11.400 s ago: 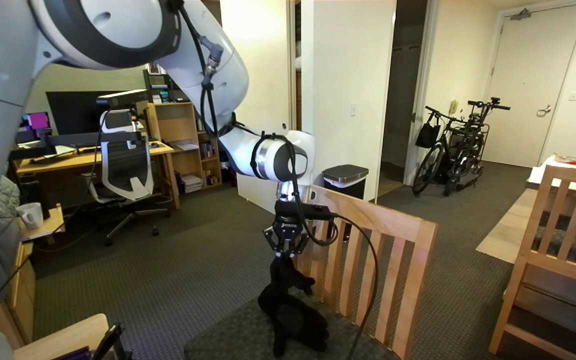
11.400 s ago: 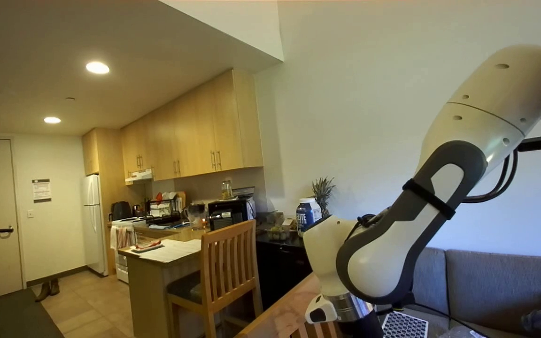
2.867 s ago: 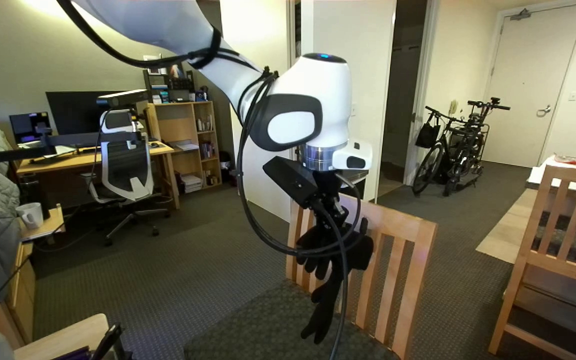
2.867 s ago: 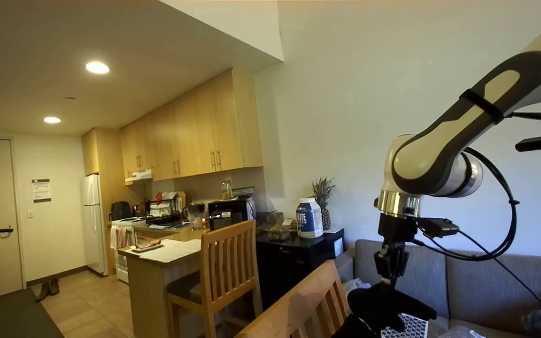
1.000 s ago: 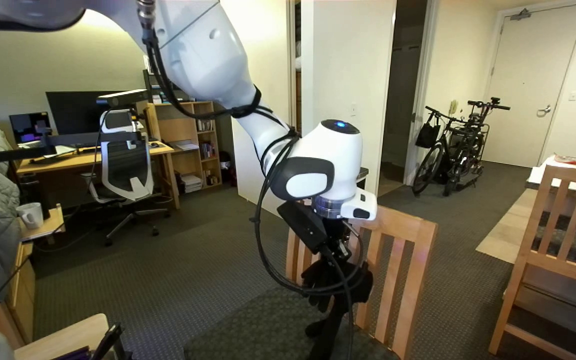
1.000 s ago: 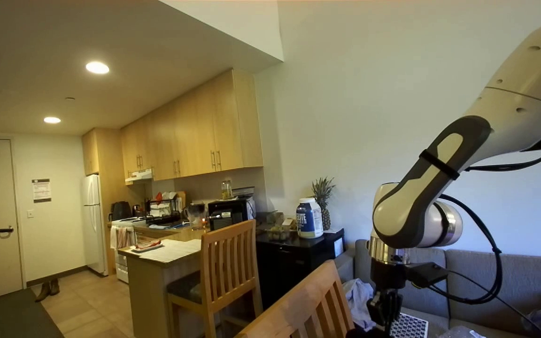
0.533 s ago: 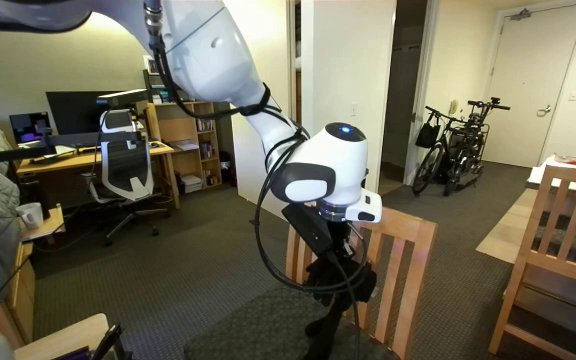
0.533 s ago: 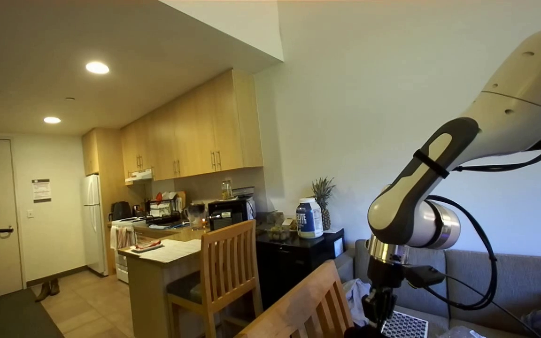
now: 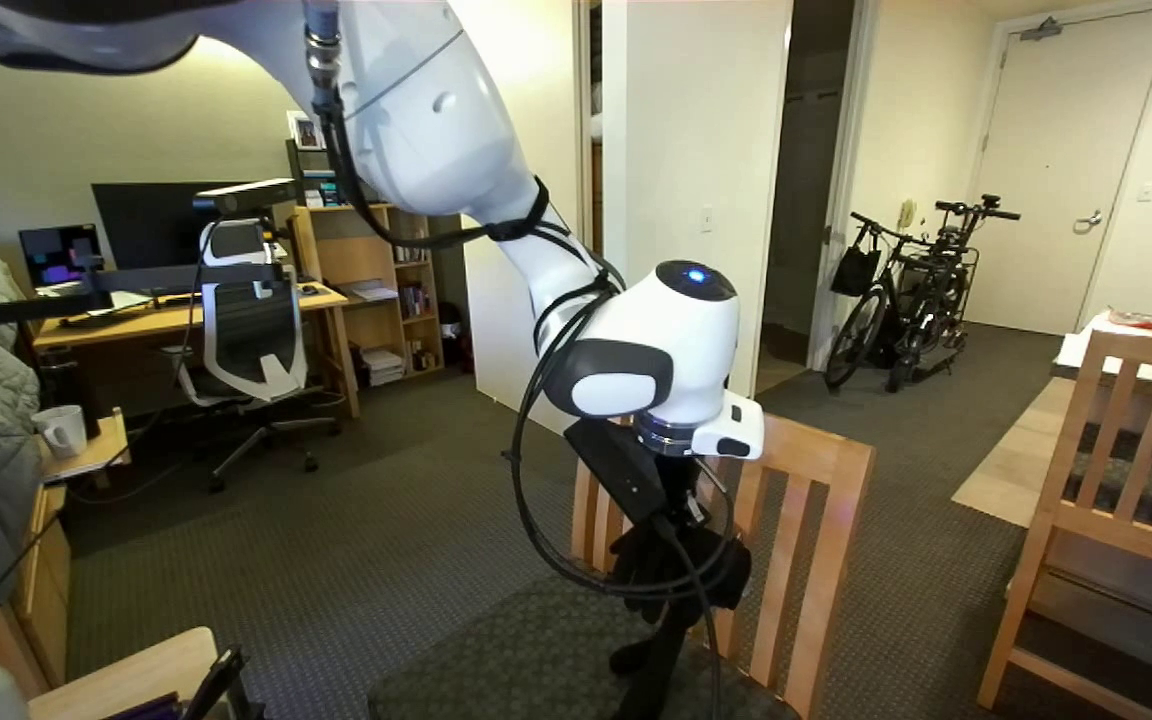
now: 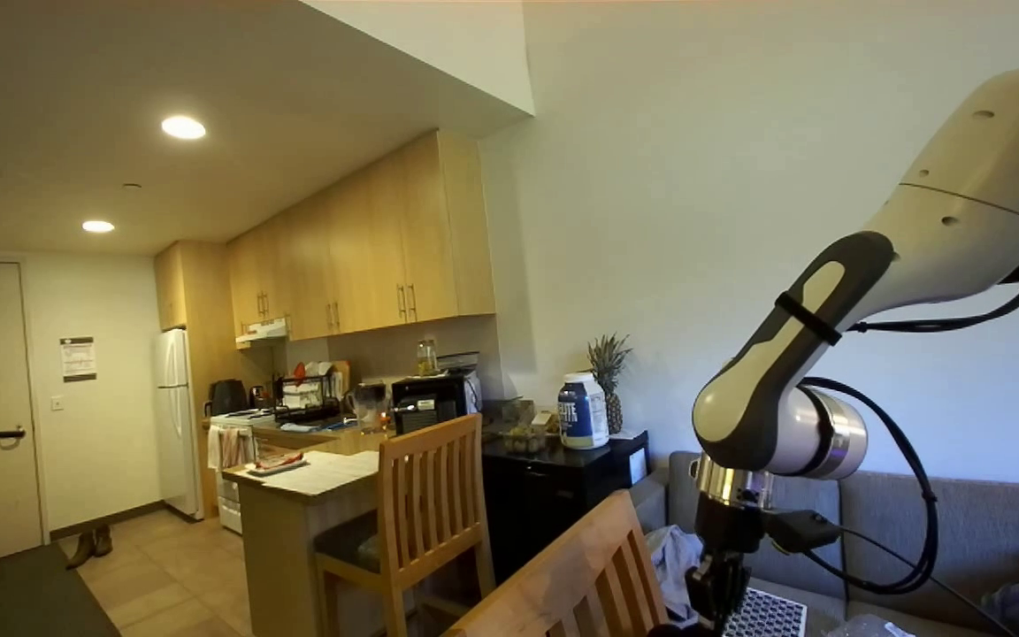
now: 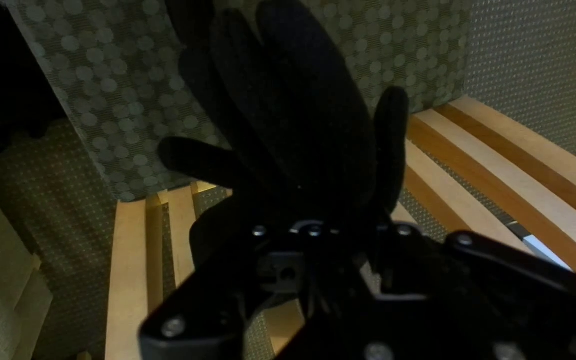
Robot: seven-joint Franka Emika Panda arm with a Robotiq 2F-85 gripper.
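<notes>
My end effector (image 11: 314, 225) is clamped on black gloves (image 11: 298, 120), which hang lengthwise beneath it, down toward the chair seat (image 9: 516, 650).

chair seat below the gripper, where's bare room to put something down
In an exterior view, bare chair seat shows between the black gloves and the seat's picture-left edge. It is crowded toward the backrest, where the gripper is closed on the gloves. The seat's near part is cropped.
</notes>
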